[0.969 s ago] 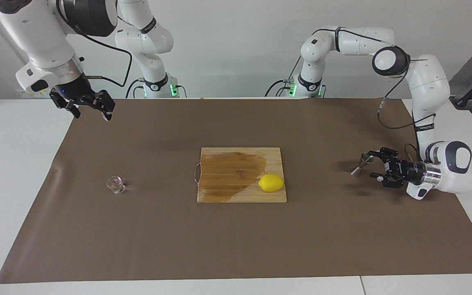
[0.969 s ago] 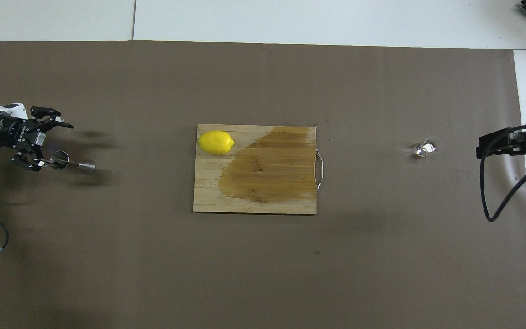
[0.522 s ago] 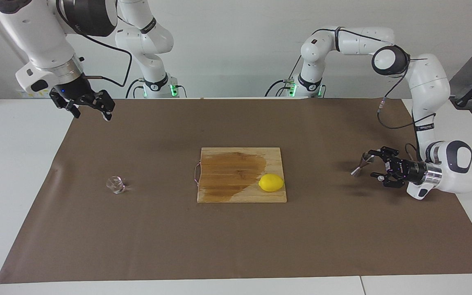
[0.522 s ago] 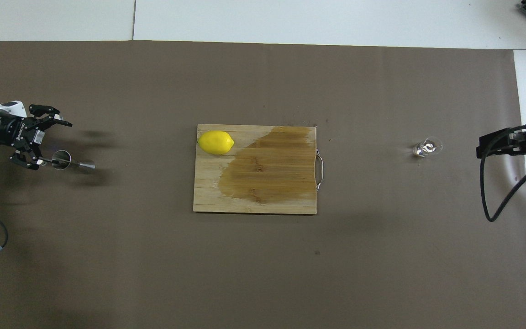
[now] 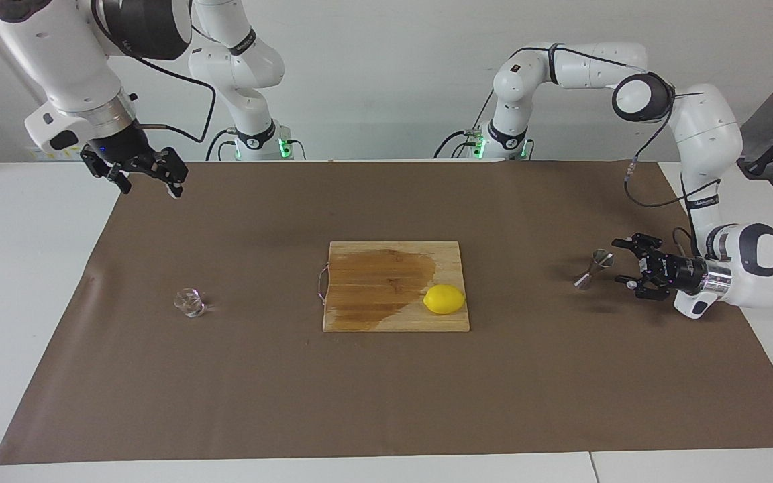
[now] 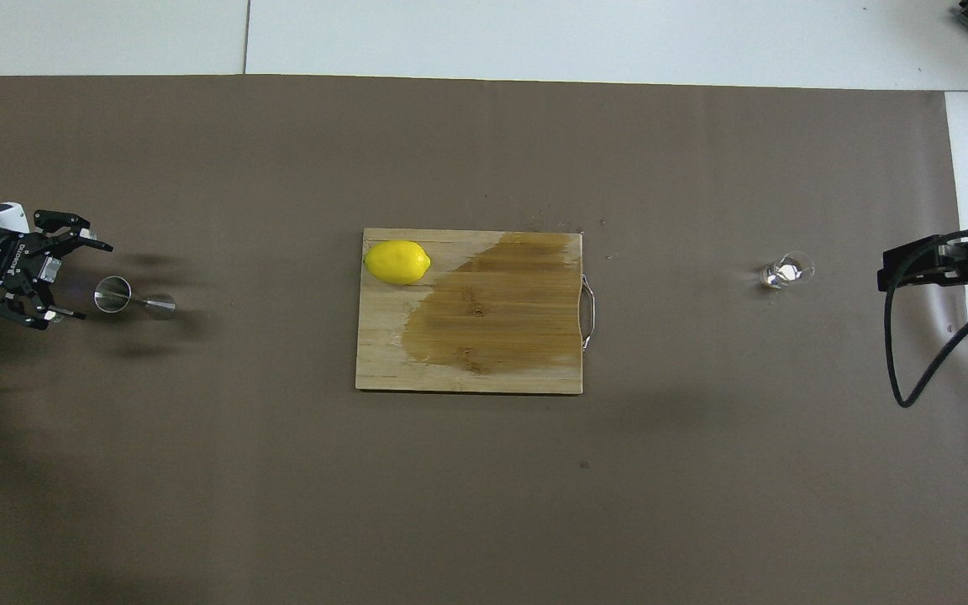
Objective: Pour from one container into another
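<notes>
At the left arm's end of the tabletop (image 5: 37,282), left pincer (image 5: 630,263) lies low and horizontal, fingers spread, holding nothing. Jigger (image 5: 592,266) stands upright just off its fingertips, apart from them, toward the cutting board (image 5: 386,308); long axis vertical. Right pincer (image 5: 147,176) hangs spread above the brown mat, waiting. Glass cup (image 5: 189,302) sits on the mat at the right arm's end, well apart from the jigger; right arm is nearer it. Lemon (image 5: 444,299) on the board.

Left gripper (image 5: 630,263), fingers (image 6: 81,244) spread, now drawn back clear of the jigger (image 5: 592,267).
</notes>
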Action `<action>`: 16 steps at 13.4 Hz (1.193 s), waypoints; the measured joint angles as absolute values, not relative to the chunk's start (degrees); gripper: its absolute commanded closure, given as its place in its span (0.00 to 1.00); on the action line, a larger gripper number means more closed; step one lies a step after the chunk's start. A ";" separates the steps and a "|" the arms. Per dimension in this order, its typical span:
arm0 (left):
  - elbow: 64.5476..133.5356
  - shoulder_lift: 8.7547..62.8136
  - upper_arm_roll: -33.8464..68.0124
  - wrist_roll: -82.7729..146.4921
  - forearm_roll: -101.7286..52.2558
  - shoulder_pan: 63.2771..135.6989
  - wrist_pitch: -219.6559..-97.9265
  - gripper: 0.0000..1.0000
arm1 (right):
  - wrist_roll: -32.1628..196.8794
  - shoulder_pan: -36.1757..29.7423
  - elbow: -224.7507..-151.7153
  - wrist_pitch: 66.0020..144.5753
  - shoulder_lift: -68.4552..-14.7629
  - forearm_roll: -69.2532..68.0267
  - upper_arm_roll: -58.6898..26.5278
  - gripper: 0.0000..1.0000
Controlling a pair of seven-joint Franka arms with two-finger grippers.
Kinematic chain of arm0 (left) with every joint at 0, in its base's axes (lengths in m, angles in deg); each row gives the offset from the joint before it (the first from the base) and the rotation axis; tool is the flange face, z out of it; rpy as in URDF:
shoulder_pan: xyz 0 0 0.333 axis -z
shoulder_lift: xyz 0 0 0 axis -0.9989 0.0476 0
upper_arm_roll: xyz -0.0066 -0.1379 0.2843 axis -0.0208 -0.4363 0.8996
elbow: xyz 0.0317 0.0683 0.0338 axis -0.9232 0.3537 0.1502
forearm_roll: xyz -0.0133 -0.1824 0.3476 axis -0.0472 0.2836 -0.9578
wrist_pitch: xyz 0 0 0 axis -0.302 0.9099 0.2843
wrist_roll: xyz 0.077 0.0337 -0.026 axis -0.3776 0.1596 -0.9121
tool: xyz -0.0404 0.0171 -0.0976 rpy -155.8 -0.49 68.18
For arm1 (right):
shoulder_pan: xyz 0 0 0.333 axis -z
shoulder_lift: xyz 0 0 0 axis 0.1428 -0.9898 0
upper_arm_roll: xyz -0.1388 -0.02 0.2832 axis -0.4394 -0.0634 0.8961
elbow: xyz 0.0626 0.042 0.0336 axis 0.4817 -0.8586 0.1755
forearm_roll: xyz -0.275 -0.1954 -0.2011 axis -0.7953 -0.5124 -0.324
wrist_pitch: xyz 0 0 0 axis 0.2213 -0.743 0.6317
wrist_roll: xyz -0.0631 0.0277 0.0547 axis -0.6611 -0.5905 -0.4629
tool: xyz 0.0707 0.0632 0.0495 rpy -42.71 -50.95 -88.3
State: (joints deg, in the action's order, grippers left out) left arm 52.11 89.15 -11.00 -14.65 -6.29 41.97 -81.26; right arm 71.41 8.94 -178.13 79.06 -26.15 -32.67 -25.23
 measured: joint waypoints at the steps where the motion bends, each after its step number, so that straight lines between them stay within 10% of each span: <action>1: 52.18 89.15 -10.99 -14.65 -6.52 41.94 -81.22 0.00 | 71.41 8.94 -178.13 79.06 -26.15 -32.67 -25.23 0.00; 16: 53.13 90.20 -11.16 -14.48 -8.40 43.12 -84.57 0.00 | 71.41 8.95 -178.13 79.06 -26.15 -32.67 -25.24 0.00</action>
